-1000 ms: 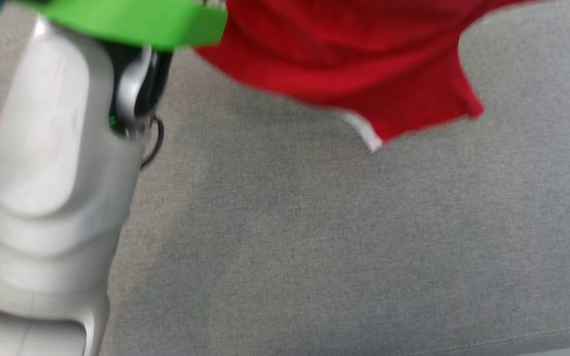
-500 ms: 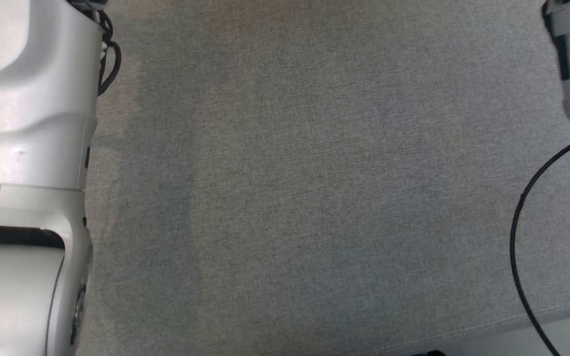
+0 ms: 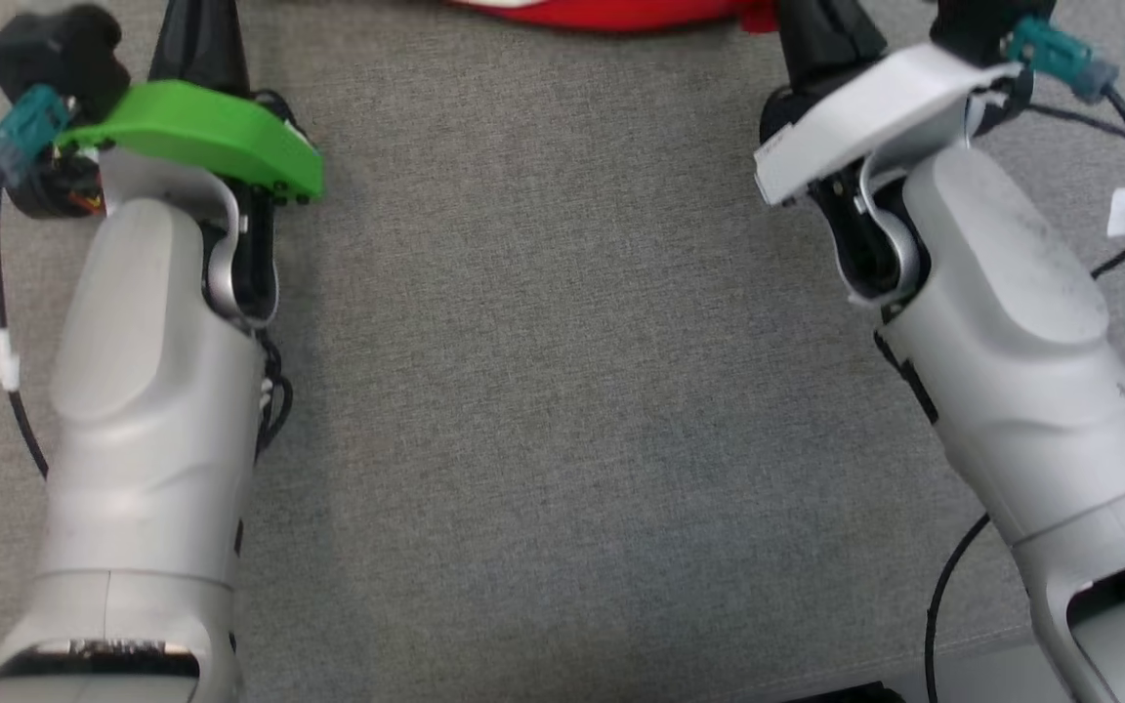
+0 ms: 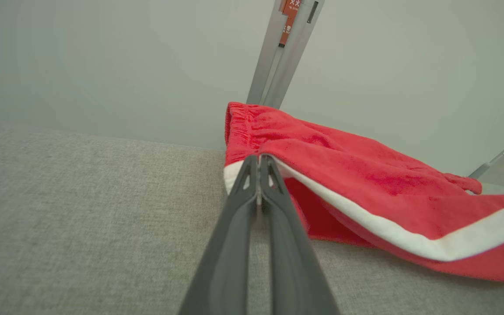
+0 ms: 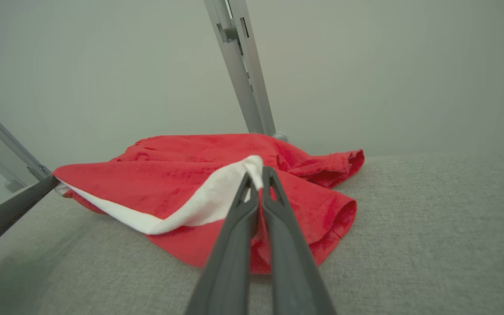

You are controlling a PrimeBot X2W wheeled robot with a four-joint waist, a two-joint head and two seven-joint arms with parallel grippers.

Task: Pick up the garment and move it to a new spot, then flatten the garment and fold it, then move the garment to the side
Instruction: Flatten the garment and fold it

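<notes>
Pinching the garment (image 4: 365, 175) (at white trim (image 5: 199, 205)) are left tool (image 4: 259, 158) and right tool (image 5: 258, 173).

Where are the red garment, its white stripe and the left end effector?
red garment (image 5: 182, 168): right wrist view, its upper face.
white stripe (image 4: 431, 249): left wrist view, middle of the band.
left end effector (image 4: 259, 162): left wrist view, between the fingertips.

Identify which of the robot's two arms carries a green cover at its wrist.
The left arm: its wrist cover is bright green; the right arm has a white cover.
</notes>
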